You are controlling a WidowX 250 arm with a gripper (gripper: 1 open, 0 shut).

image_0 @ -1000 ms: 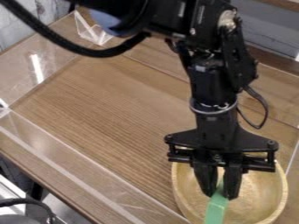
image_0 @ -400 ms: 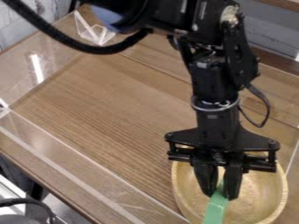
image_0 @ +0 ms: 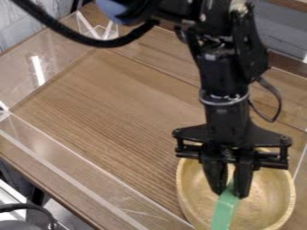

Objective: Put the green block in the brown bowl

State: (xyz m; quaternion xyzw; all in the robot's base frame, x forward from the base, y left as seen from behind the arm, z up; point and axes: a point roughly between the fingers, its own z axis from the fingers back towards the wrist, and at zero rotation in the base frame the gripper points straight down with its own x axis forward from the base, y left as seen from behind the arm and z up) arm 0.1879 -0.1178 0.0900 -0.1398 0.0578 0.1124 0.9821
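Note:
The brown bowl (image_0: 267,212) sits at the bottom right of the wooden table, partly cut off by the frame edge. My gripper (image_0: 228,190) points steeply down over the bowl's middle, shut on the top end of the green block (image_0: 225,212). The thin bright-green bar hangs below the fingers (image_0: 214,180) and reaches down into the bowl, slightly slanted to the left. Its lower end runs to the frame's bottom edge, so I cannot tell whether it touches the bowl's floor.
A clear plastic wall (image_0: 72,171) borders the wooden tabletop (image_0: 108,99) along the left and front. The black arm (image_0: 222,54) rises from the gripper toward the top of the frame, with cables at its side.
The arm has shifted slightly right and up with the green block. The grip stays shut.

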